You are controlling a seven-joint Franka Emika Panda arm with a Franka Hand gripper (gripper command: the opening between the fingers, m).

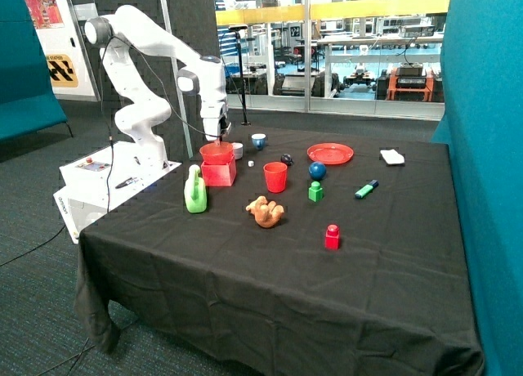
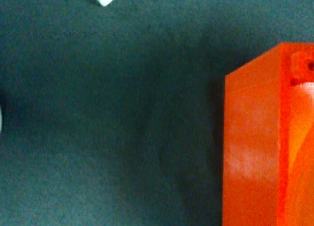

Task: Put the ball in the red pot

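end effector (image 1: 219, 136) hangs just above red square plastic pot (image 1: 218, 165); finger state cannot tell. dark blue glossy ball (image 1: 317, 171) on counter (image 1: 392, 229) beside green block (image 1: 315, 191), ungrasped. step: reaching not begun; next move calls for crossing to ball.

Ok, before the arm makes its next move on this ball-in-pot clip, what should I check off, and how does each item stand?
1. Ball in plain sight, on the cloth beside the green block: ok.
2. Ball inside the red pot: not ok.
3. Gripper near the ball: not ok, it hangs over the red pot.
4. Gripper fingers open: cannot tell.
5. Red pot upright, opening up: ok.
6. Path to the ball: not ok, the red cup stands between.
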